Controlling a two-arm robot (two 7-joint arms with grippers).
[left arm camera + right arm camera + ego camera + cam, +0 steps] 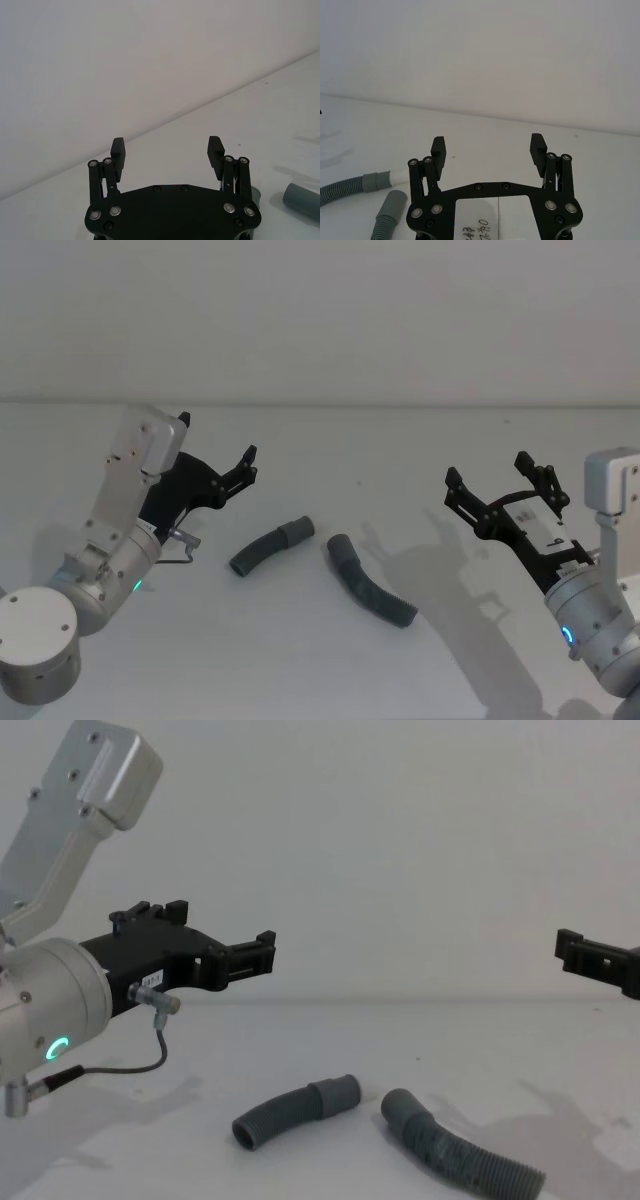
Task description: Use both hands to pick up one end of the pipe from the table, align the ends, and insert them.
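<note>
- Head view is showing me the left gripper (216, 438) hanging above the left side of the table (300, 670), jaws spread wide apart. The right gripper (487, 468) is hanging above the right side, jaws just as wide.
- In the chest view I'm seeing a small metal fitting (157, 1002) under the left gripper, trailing a thin grey cable.
- Between the two grippers the hose pieces are lying flat in the open: the left piece (268, 546) and the right piece (368, 583). Both are resting on the table, well apart from either set of jaws, each nearer the gripper on its own side.
- Their cuffs are pointing toward each other near the middle, close but not touching: the left cuff (297, 529) and the right cuff (340, 545).
- The right wrist view is giving me a white tip (400, 175) sticking out of the left cuff.
- The table is showing plain white with soft shadows from the arms, and a pale wall (320, 320) is rising behind it.
</note>
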